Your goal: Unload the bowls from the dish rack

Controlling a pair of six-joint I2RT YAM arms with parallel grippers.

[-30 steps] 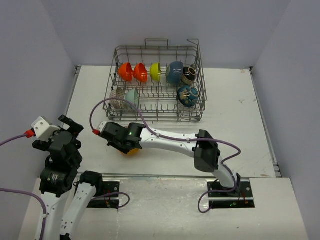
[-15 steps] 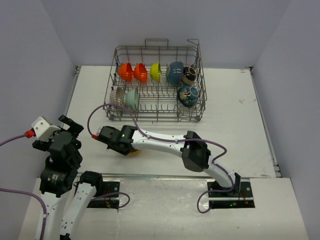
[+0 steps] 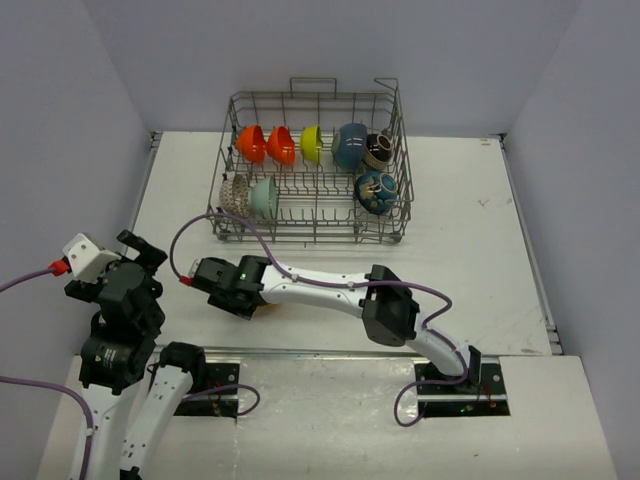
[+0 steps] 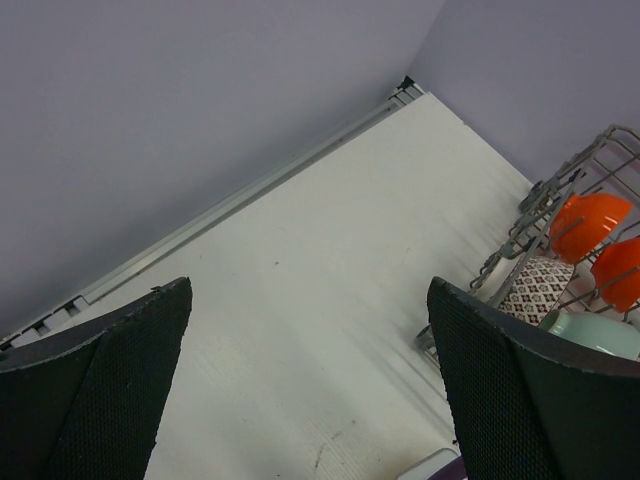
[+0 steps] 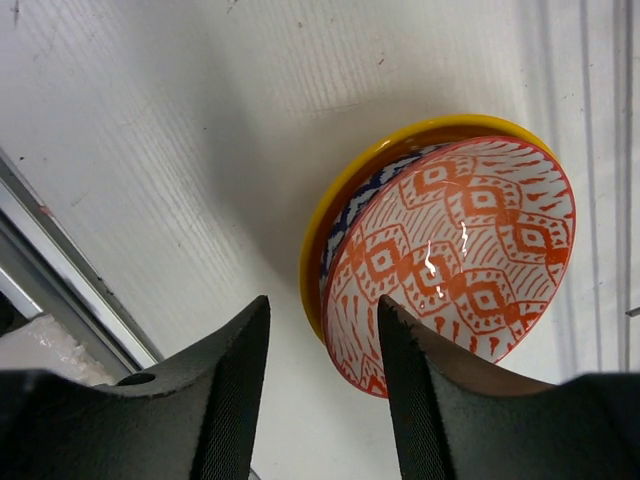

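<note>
The grey wire dish rack (image 3: 395, 120) stands at the back. In it are orange (image 3: 250, 142), red (image 3: 281, 145), yellow-green (image 3: 312, 143), blue (image 3: 350, 145), black-and-cream (image 3: 377, 150), dark teal patterned (image 3: 375, 191), mint (image 3: 264, 196) and speckled (image 3: 236, 193) bowls. In the right wrist view the zigzag bowl (image 5: 450, 250) lies tilted inside the yellow bowl (image 5: 318, 250) on the table. My right gripper (image 5: 320, 310) is open just above their near edge; in the top view it (image 3: 228, 290) hides both. My left gripper (image 4: 310, 380) is open and empty, high at the left (image 3: 138, 252).
The left wrist view shows the rack's left end (image 4: 560, 190) with the orange bowl (image 4: 590, 220) and speckled bowl (image 4: 535, 290). A metal strip (image 3: 320, 352) runs along the table's near edge. Walls close in left, right and behind.
My right gripper has come down a little, and now covers the yellow bowl in the top view. The left arm has not moved.
</note>
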